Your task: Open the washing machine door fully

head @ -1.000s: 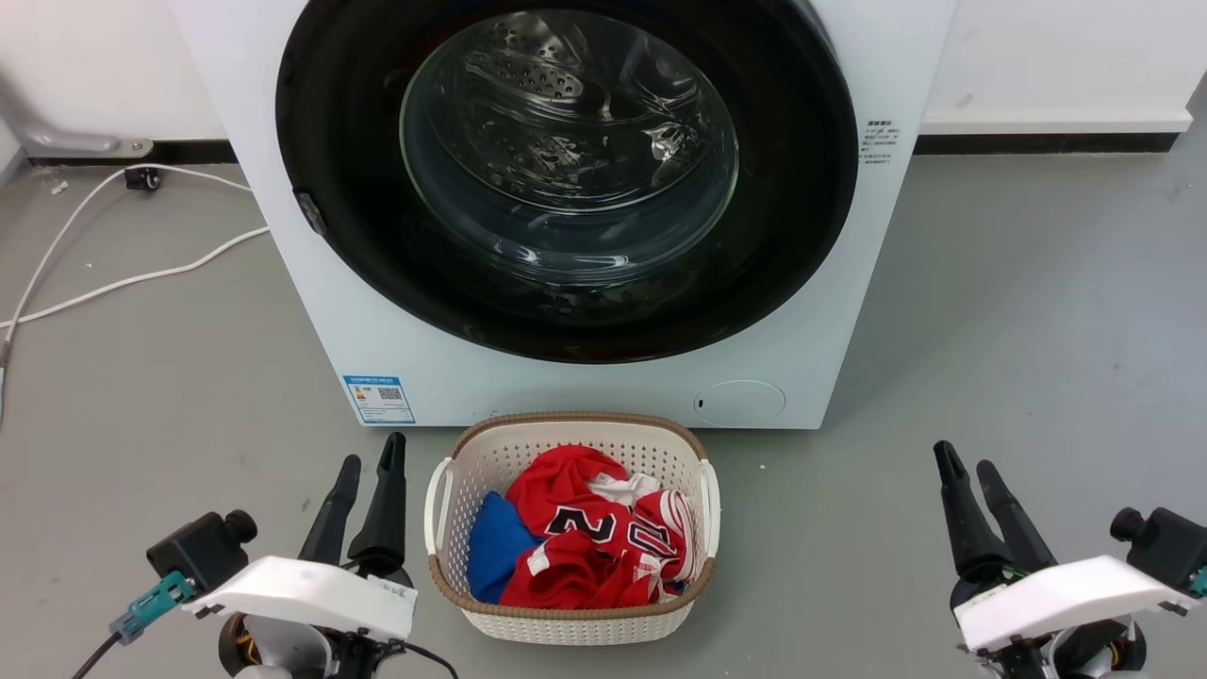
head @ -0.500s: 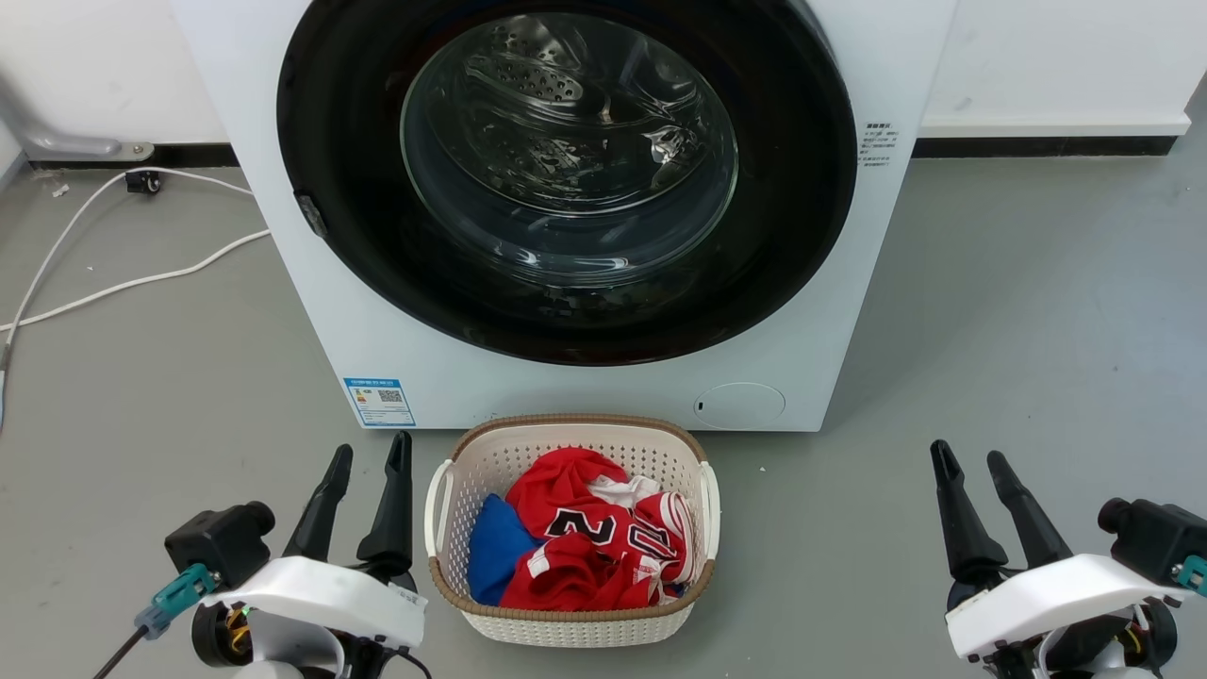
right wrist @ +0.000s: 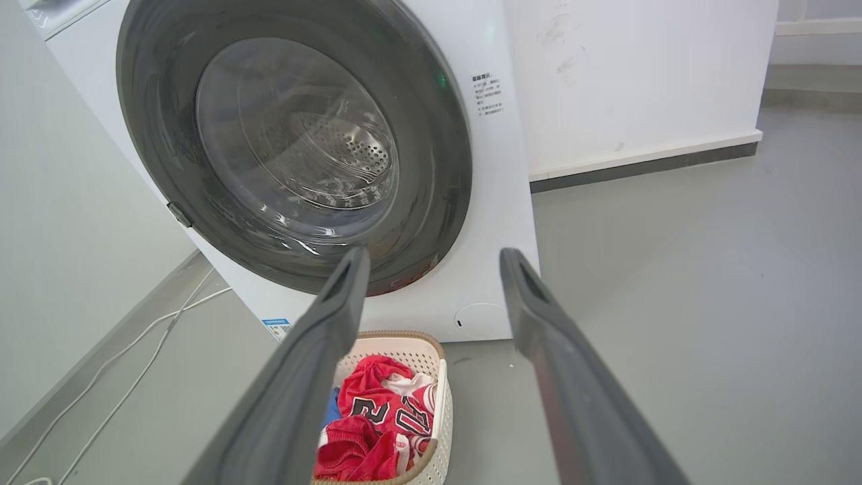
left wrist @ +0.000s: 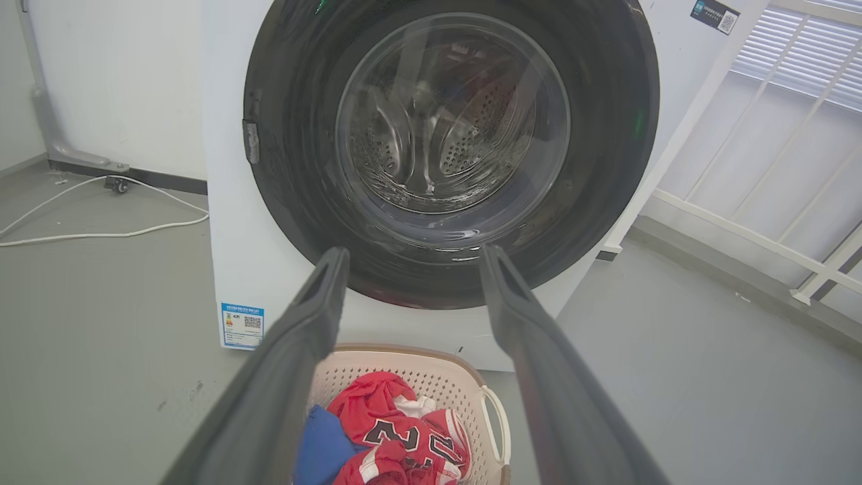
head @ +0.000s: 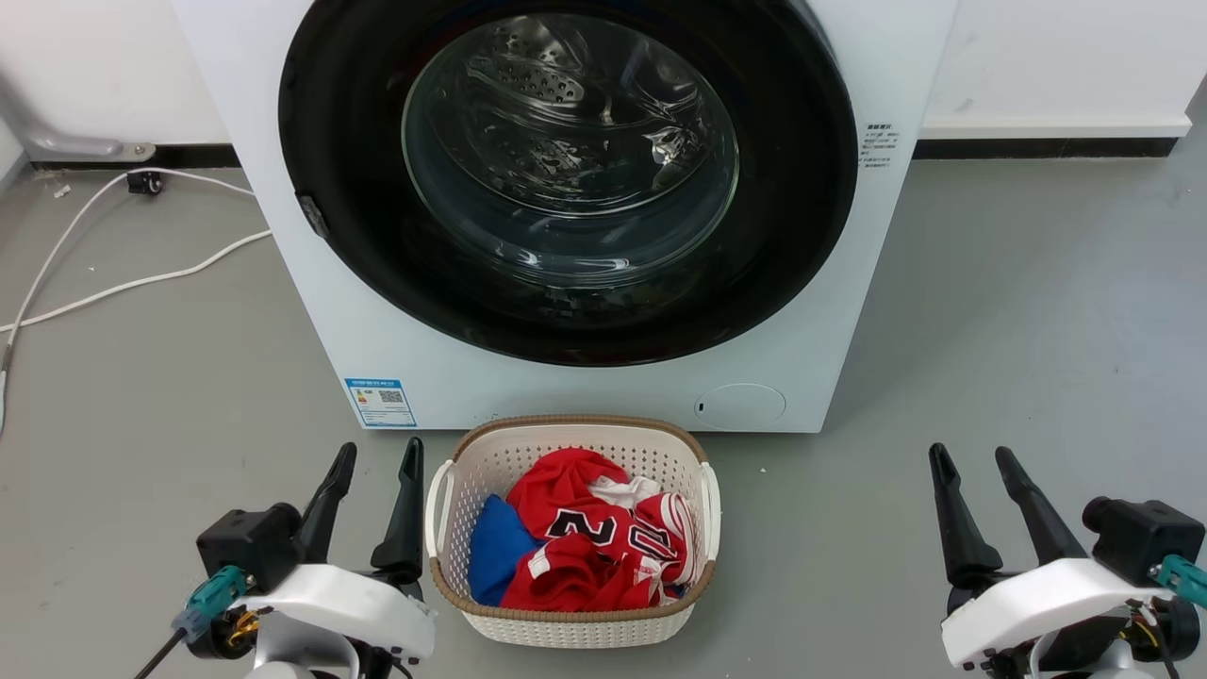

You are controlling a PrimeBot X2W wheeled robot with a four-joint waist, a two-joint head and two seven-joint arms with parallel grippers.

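Left gripper and right gripper: fingers spread apart, empty, touching nothing, flanking the basket. Door lies closed against the machine, well apart from both grippers.

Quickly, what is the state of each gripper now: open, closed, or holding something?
Left gripper: open, holding nothing.
Right gripper: open, holding nothing.

L gripper, R gripper: jaws still wide open.
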